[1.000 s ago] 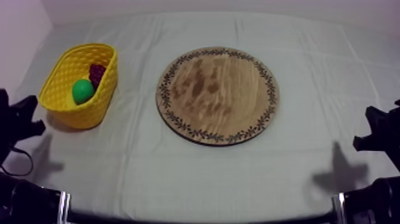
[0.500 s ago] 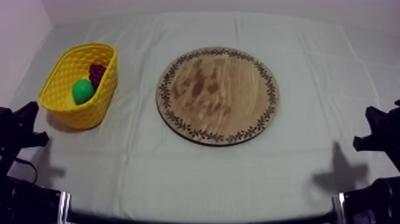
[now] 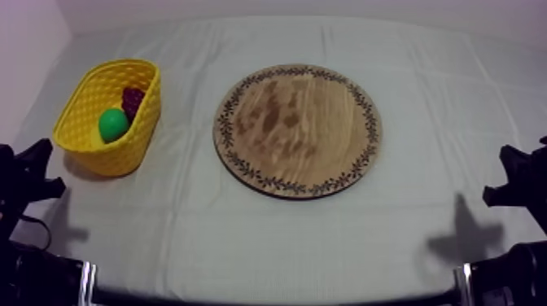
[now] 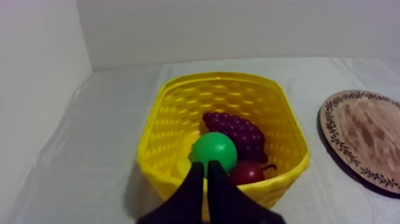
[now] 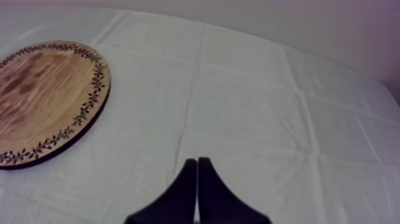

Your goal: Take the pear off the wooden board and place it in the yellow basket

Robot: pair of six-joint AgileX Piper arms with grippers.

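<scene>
Found left gripper [image 4: 202, 168] fingers clenched together on nothing, just short of the yellow basket [image 4: 221, 76]. Found right gripper [image 5: 196, 162] likewise clenched and empty, over bare cloth. Saw pear [image 4: 213, 152] lying inside the basket beside grapes [image 4: 238, 134] and small red fruit [image 4: 247, 173]. Saw wooden board [image 3: 297, 130] bare. Judged placing done (nothing left to fetch), with only parking the arms ahead. Noted left arm drawn slightly nearer the table's front edge than a second before, fruit unmoved.

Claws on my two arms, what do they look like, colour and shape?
Both are plain black, with no markings that I can see. The left claw and the right claw each have two smooth matte fingers, broad at the base and tapering to a slim tip.
</scene>
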